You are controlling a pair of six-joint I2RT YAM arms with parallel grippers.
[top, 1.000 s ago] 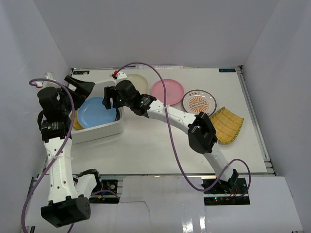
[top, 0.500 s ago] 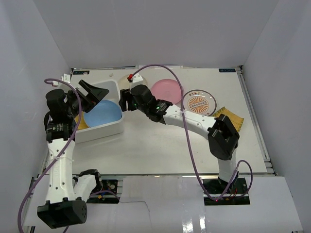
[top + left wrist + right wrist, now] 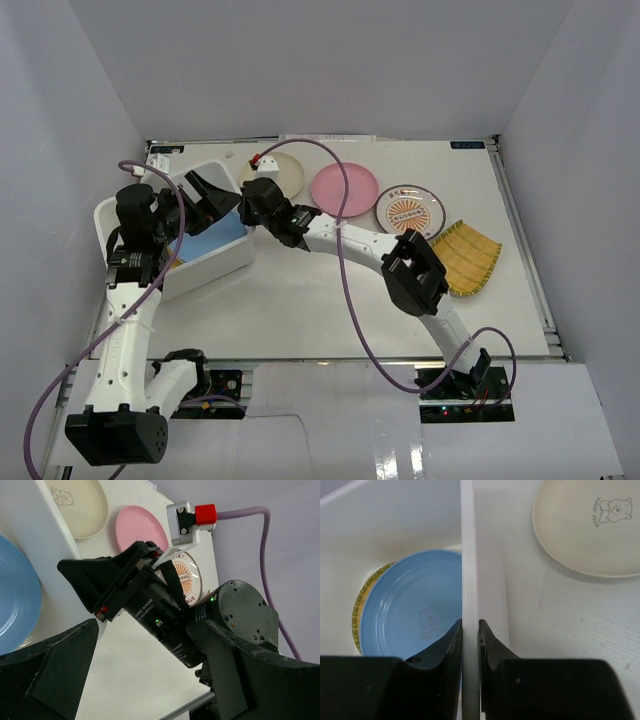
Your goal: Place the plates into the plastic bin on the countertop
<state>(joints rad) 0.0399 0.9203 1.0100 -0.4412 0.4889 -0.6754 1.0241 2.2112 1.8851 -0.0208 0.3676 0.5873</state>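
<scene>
The plastic bin (image 3: 216,264) stands at the countertop's (image 3: 300,300) left, holding a blue plate (image 3: 405,600) on top of a yellow woven plate (image 3: 359,600). My right gripper (image 3: 470,625) is shut on the bin's right wall (image 3: 468,555), one finger inside and one outside. My left gripper (image 3: 150,675) hangs open and holding nothing over the bin's right side, just above the right gripper (image 3: 247,208). On the counter lie a cream plate (image 3: 285,170), a pink plate (image 3: 345,187), an orange-patterned plate (image 3: 410,211) and a yellow woven plate (image 3: 468,256).
Purple cables (image 3: 345,290) loop over both arms. Metal rails (image 3: 520,240) border the counter, and white walls close it in on three sides. The right arm (image 3: 415,275) reaches across the counter's middle toward the bin.
The right gripper has come back to the bin's wall and closed on it. The bin has turned and shifted left. The left gripper has moved right, over the bin's right side.
</scene>
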